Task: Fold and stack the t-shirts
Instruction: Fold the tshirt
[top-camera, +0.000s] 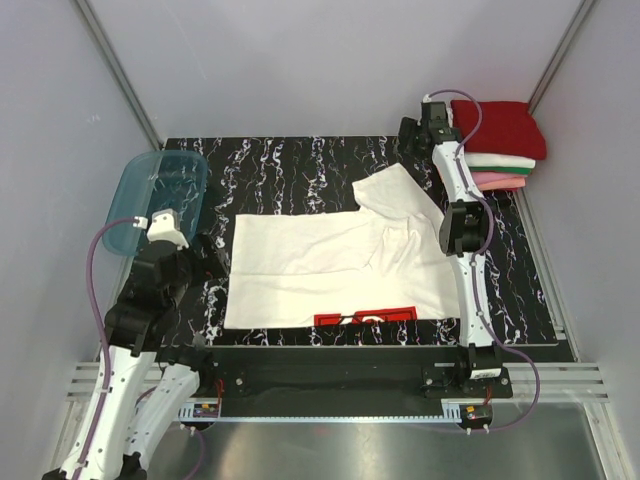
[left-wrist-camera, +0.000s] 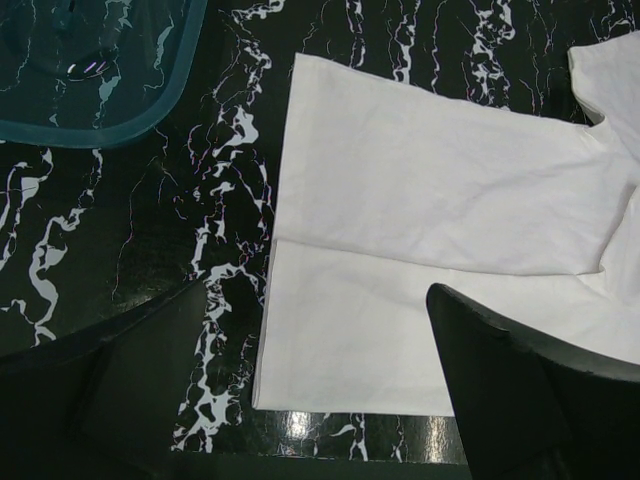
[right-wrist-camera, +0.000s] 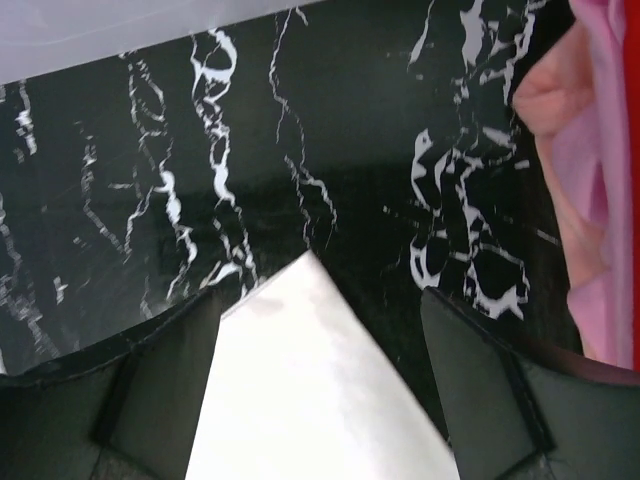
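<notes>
White t-shirt spread out, right pincer (jaws apart) over its corner

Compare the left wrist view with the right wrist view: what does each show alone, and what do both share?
Left wrist only: the teal tub and the white t-shirt's broad body. Right wrist only: a pink t-shirt at the right edge. Both: the white t-shirt and the black marbled table.

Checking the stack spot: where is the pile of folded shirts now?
Top view: the folded pile sits at the table's far right corner, beside the right arm, beyond the spread white t-shirt.
</notes>
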